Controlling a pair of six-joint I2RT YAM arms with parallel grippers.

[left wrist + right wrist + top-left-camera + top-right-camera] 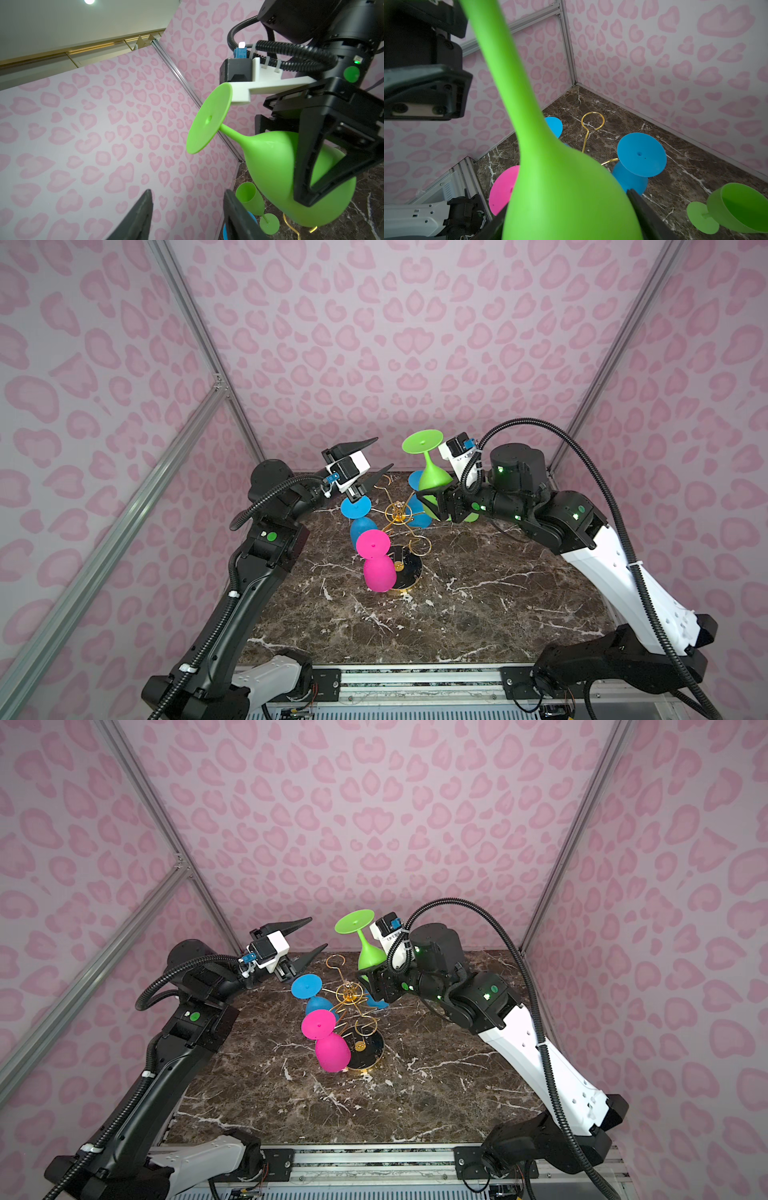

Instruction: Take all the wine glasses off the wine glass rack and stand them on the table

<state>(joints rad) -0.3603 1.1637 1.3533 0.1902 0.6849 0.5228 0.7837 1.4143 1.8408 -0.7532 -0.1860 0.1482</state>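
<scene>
Step in hand: lift-off. The right gripper [436,506], fingers spread wide, clamps the bowl of the green wine glass [433,479], held foot-up at 1 o'clock from the hub of the wine glass rack [398,512] and seemingly clear of its hooks. The left gripper [384,452] hovers at 11 o'clock, fingers parted, empty. Next move, in my judgement: bring the glass to the left gripper and hand it over. Desk: hard, brown-veined marble look. Glass: smooth, matte, apparently plastic. Rack: thin gold wire, round black base.
</scene>
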